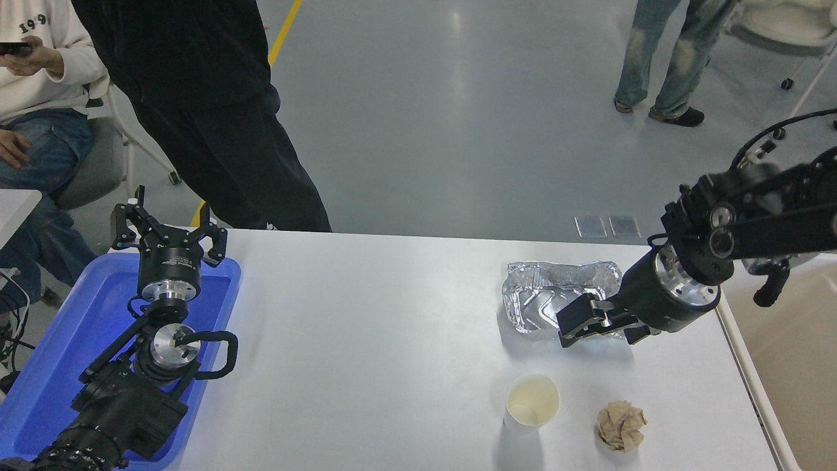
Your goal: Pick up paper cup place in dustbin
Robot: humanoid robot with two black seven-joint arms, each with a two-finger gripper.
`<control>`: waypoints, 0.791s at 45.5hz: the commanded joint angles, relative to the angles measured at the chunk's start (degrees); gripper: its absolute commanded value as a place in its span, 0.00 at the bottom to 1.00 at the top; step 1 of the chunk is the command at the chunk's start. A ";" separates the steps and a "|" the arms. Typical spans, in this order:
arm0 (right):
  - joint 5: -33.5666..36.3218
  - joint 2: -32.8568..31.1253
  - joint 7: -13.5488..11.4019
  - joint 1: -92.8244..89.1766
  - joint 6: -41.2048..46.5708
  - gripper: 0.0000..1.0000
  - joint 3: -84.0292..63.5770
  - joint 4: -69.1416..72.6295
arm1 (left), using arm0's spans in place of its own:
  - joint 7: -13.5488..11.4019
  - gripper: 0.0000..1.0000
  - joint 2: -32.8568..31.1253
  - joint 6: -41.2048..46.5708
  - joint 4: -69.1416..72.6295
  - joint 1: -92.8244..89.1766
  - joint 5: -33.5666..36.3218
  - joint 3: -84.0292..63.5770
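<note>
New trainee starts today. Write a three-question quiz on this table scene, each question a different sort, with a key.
1. True or false: the paper cup stands upright on the white table.
2. Which lies nearest the right gripper? A. blue plastic tray B. crinkled foil tray C. crumpled brown paper ball
3. Fill in: the left gripper sits open over the ____ tray.

Key: 1 true; 2 B; 3 blue. The dustbin is at the table's right edge.
</note>
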 commanded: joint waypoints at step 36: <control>-2.65 5.81 0.44 -21.62 -11.14 1.00 4.66 -10.10 | 0.02 0.99 0.00 0.00 0.00 0.00 0.00 0.00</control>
